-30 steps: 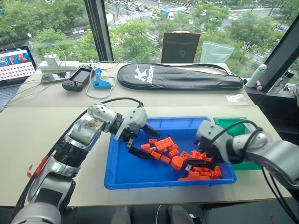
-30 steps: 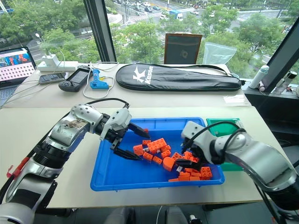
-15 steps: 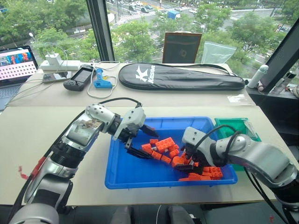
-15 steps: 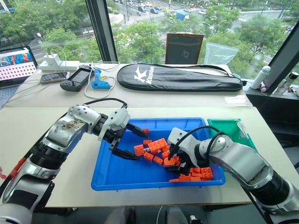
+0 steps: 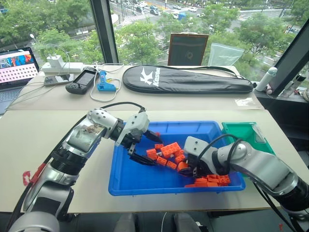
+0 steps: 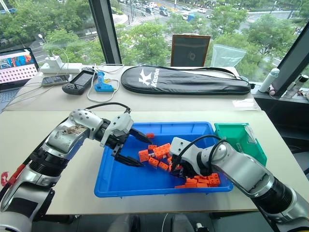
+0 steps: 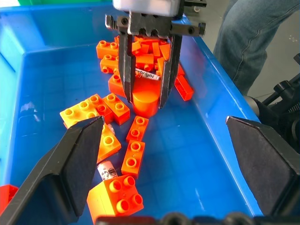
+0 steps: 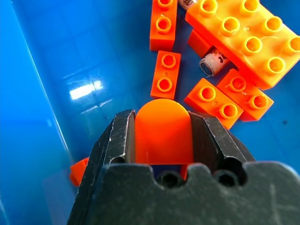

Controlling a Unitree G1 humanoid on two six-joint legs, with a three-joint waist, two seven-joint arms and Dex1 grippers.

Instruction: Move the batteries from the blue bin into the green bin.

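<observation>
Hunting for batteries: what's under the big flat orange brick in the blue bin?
One battery pokes out from under the big orange brick, end cap showing. Its remaining length, and anything else beneath, is covered. The right gripper grips an orange cylinder instead.

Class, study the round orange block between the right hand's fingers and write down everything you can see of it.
The round orange block is a smooth, glossy, plastic-looking cylinder with a flat top and no studs. It stands upright on the floor of the blue bin, among studded orange bricks. The right hand has its two black fingers against opposite sides of it, gripping it. A battery lies just behind it.
</observation>
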